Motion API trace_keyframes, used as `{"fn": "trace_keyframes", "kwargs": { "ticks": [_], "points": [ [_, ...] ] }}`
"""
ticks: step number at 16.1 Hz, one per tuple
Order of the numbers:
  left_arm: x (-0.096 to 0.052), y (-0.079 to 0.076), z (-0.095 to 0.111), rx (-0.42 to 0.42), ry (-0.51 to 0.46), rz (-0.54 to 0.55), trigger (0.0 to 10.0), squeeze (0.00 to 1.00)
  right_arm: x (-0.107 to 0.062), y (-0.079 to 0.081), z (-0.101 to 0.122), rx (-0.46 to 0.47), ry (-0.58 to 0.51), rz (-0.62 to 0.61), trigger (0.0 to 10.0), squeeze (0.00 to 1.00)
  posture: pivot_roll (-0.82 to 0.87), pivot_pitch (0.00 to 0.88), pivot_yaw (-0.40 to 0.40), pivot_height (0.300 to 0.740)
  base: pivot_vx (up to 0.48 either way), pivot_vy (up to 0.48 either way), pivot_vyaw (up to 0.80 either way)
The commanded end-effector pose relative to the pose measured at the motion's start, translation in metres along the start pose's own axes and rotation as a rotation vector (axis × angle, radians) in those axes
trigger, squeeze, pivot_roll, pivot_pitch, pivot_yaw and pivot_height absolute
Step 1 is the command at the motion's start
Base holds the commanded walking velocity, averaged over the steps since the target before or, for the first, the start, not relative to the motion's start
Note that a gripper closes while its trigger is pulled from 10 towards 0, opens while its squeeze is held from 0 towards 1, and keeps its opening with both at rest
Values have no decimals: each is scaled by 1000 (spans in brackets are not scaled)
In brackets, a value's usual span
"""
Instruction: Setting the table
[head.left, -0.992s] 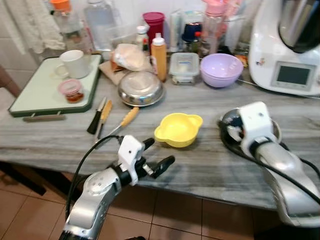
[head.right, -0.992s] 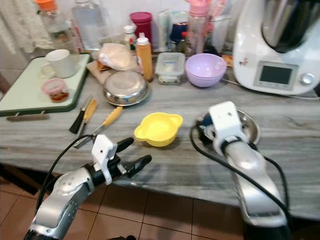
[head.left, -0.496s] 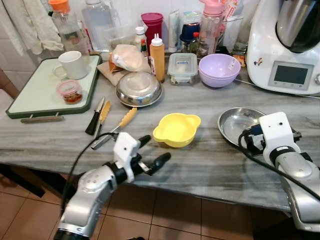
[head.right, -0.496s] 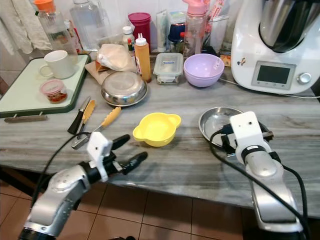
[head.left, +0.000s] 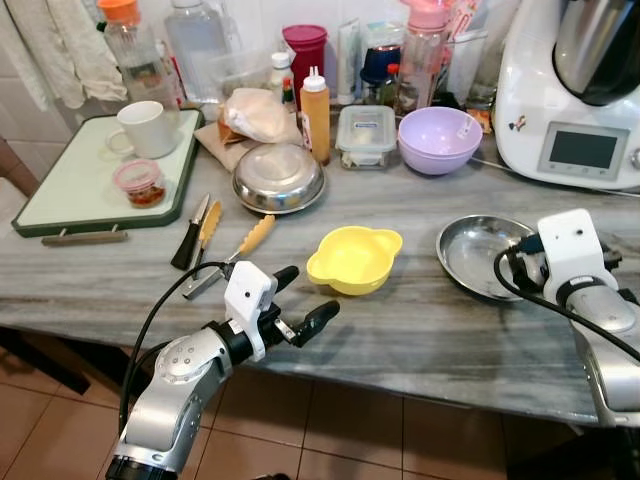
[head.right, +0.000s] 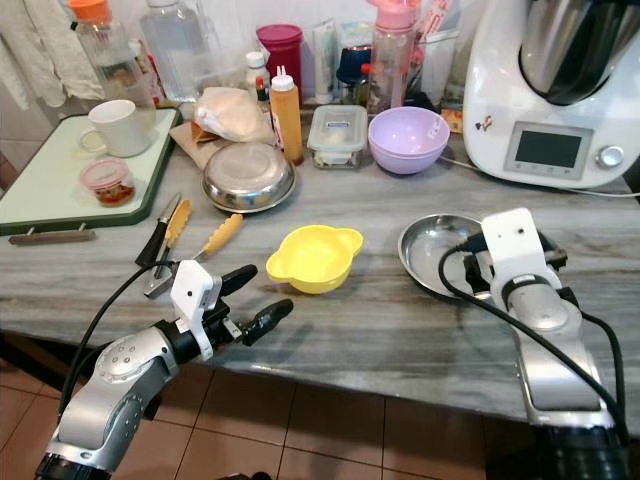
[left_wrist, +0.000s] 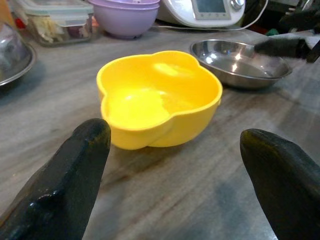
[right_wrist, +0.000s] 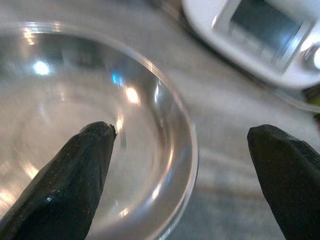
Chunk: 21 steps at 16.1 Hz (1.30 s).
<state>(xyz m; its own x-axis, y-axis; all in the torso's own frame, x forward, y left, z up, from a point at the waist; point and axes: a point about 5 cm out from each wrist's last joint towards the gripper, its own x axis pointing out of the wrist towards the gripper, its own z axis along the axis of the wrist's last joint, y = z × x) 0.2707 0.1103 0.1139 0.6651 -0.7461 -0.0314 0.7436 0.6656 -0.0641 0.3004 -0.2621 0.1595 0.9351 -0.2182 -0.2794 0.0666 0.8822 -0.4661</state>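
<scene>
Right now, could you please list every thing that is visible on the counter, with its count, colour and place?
Flower-shaped plastic bowl: one, yellow, counter middle.
Shallow steel dish: one, silver, counter right.
Domed steel bowl: one, silver, behind the yellow bowl.
Round plastic bowls: two, lilac, at the back.
Lidded food box: one, clear, left of the lilac bowls.
Squeeze bottle: one, orange, beside the box.
Serving tray: one, pale green, far left.
Ceramic mug: one, white, on the tray.
Small jar: one, pink lid, on the tray.
Handled utensils: two, black and yellow.
Kitchen machine: one, white, back right.
Left gripper: open, facing the yellow bowl.
Right gripper: open, over the steel dish's rim.
</scene>
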Motion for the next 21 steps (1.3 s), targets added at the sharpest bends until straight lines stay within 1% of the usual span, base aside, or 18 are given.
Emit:
{"fn": "trace_keyframes", "kwargs": {
  "ticks": [1,3,5,6,7,10,13,14,16,18,19,20,21],
  "points": [
    [-2,-1,0,3,9,-8,10000,0,5,4,-2,32,38,48,10000,0,-86,108,69,740,0,0,0],
    [-2,-2,4,3,6,-34,10000,0,11,11,-6,33,61,109,10000,0,-78,110,69,740,0,0,0],
    [-6,-3,7,-5,15,-82,10000,0,16,14,-9,39,75,151,10000,0,-68,110,66,740,0,0,0],
    [-10,-4,5,-7,37,-116,10000,0,18,16,-9,46,82,172,10000,0,-68,110,66,740,0,0,0],
    [-13,-4,5,-2,51,-137,10000,0,21,17,-11,83,99,198,10000,0,-63,113,64,740,0,0,0],
    [-14,-2,5,-1,68,-143,10000,0,24,23,-9,112,104,276,10000,0,-58,112,64,740,0,0,0],
    [-12,-4,5,-9,71,-148,10000,0,24,30,-7,159,119,358,10000,0,-56,107,65,740,0,0,0],
    [-12,-5,4,-11,75,-151,10000,0,23,34,-4,196,130,399,10000,0,-56,107,65,740,0,0,0],
    [-13,-4,3,-6,88,-157,10000,0,18,42,1,231,146,465,10000,0,-55,102,63,740,0,0,0],
    [-13,-4,3,-3,88,-152,10000,0,8,50,3,229,161,529,10000,0,-54,98,57,740,0,0,0],
    [-13,-3,3,-2,88,-149,10000,0,4,54,2,231,175,547,10000,0,-55,96,56,740,0,0,0],
    [-13,-4,2,-2,87,-149,10000,0,-3,57,-2,203,194,561,10000,0,-56,94,55,740,0,0,0],
    [-13,-3,2,-2,86,-147,10000,0,-9,60,-7,209,211,583,10000,0,-56,94,55,740,0,0,0]
  ]
}}
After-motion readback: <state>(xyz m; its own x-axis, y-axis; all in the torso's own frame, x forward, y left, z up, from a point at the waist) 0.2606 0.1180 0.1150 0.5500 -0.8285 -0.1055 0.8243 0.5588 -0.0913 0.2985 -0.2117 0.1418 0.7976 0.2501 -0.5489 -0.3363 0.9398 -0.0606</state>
